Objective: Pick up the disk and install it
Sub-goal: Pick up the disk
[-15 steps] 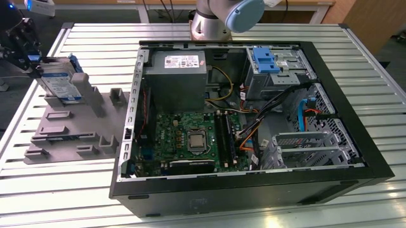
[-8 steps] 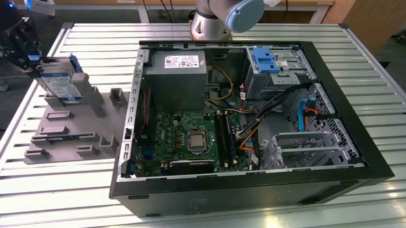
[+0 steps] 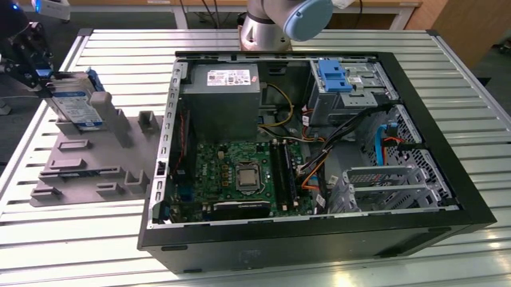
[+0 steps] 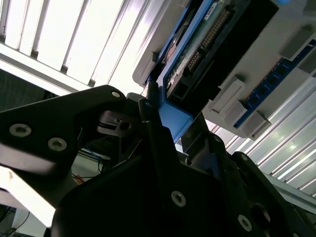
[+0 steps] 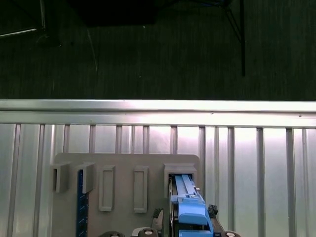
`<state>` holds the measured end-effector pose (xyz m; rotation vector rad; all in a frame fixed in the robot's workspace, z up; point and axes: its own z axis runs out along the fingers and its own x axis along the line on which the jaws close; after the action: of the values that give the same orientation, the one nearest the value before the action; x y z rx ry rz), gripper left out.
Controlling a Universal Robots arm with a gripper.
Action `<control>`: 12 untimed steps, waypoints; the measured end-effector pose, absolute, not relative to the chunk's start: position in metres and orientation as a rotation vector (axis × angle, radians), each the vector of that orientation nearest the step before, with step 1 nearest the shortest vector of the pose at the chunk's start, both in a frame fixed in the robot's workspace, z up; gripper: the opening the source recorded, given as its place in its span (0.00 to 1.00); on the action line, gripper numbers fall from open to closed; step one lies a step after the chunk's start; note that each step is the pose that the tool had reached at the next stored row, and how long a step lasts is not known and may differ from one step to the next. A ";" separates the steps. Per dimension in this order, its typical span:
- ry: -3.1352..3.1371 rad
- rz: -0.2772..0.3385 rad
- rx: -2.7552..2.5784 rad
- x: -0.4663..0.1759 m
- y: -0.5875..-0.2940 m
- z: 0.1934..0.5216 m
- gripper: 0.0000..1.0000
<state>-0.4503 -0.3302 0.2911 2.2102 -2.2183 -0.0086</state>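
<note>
The disk [image 3: 78,109], silver-grey with a white-and-blue label in a blue carrier frame, stands on edge in a slot of the grey fixture block [image 3: 88,164] at the exterior view's left. My gripper [image 3: 42,81] comes in from the left at the disk's upper edge. In the second wrist view the dark fingers [image 4: 150,116] sit on either side of the carrier's blue tab [image 4: 177,120], shut on it, with the disk's underside [image 4: 207,37] beyond. In the first wrist view the gripper [image 5: 185,214] flanks the blue carrier [image 5: 190,205] in its slot.
An open computer case [image 3: 319,236] lies on the slatted metal table [image 3: 119,42], with motherboard [image 3: 239,173], power supply [image 3: 224,98] and a drive cage holding a blue bracket [image 3: 331,75]. The arm's base [image 3: 276,24] stands behind the case. A blue strip [image 5: 81,207] stands in the fixture.
</note>
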 end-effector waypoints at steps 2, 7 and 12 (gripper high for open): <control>-2.219 -0.009 2.210 -0.450 -0.330 0.291 0.45; -2.219 -0.009 2.210 -0.450 -0.330 0.291 0.36; -2.219 -0.009 2.210 -0.450 -0.330 0.291 0.36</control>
<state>-0.4504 -0.3302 0.2910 2.2096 -2.2189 -0.0086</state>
